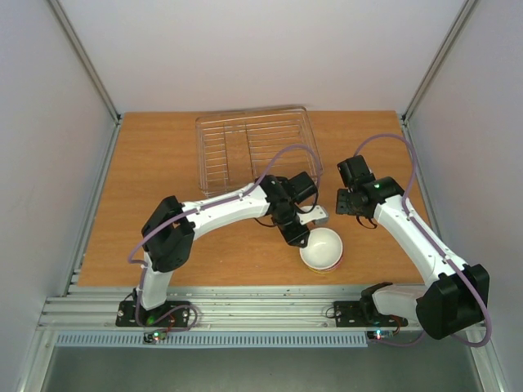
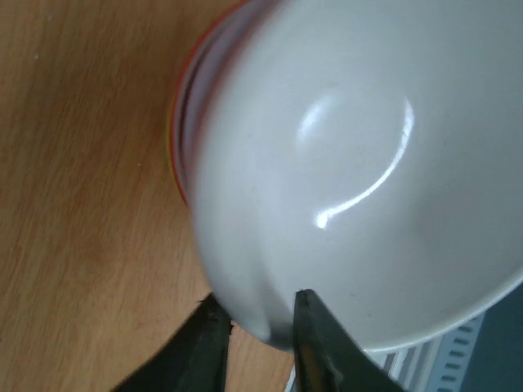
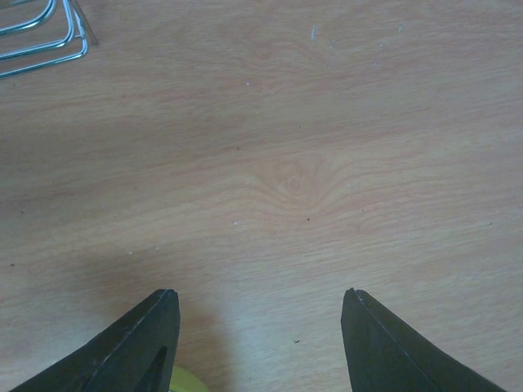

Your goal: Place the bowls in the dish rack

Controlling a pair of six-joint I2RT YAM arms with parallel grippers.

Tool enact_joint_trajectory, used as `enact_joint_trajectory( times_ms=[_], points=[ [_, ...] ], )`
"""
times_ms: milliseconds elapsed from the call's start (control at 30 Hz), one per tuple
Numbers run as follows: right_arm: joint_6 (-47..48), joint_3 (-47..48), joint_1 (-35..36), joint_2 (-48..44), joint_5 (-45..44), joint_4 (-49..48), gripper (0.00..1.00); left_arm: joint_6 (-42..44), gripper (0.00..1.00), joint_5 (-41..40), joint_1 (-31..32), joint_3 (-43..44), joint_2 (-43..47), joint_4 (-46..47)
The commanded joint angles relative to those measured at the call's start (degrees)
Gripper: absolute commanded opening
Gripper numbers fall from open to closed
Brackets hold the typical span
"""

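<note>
A plain white bowl (image 1: 321, 247) (image 2: 351, 163) tops a nested stack of bowls near the table's front, right of centre. Orange and yellow rims (image 2: 181, 122) of the bowls beneath show at its front and right side. My left gripper (image 1: 301, 238) (image 2: 261, 327) is closing on the white bowl's rim, with one finger inside and one against the outer wall. The dish rack (image 1: 253, 116), an open rack of metal wire, stands empty at the back centre. My right gripper (image 1: 353, 170) (image 3: 260, 298) hangs open over bare wood to the right of the rack, holding nothing.
A corner of the rack's wire (image 3: 41, 41) shows at the top left of the right wrist view. A yellow-green sliver (image 3: 186, 380) peeks out beside the right gripper's left finger. Grey walls close in the table on both sides, and a metal rail (image 1: 270, 314) runs along the front.
</note>
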State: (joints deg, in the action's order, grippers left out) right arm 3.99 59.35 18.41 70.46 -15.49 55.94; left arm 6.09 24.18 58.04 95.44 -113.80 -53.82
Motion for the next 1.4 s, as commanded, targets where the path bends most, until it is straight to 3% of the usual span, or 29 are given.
enact_joint_trajectory(
  times_ms=[0,67,100,667,1000,1367],
  points=[
    [0.67,-0.29,-0.24,-0.06,0.6,-0.48,0.57,1.06,0.15,0.78,0.32,2.03,-0.4,-2.13],
    [0.67,-0.29,-0.29,-0.08,0.71,-0.56,0.57,1.1,0.02,0.26,0.32,2.12,-0.26,-2.12],
    [0.69,-0.29,-0.23,-0.06,0.84,-0.57,0.57,1.12,0.01,-0.01,0.32,2.12,-0.15,-1.99],
    [1.17,0.48,-0.22,-1.05,2.06,-0.15,0.55,1.55,0.01,-2.99,0.18,3.41,3.92,-0.29],
    [1.92,4.62,-0.22,-7.4,1.86,2.72,0.54,-0.54,0.0,7.46,-5.04,5.29,3.85,0.56],
    [3.07,10.81,-0.22,-14.42,19.83,0.1,0.64,-4.94,0.0,16.17,-13.65,6.64,6.65,3.73]
  ],
)
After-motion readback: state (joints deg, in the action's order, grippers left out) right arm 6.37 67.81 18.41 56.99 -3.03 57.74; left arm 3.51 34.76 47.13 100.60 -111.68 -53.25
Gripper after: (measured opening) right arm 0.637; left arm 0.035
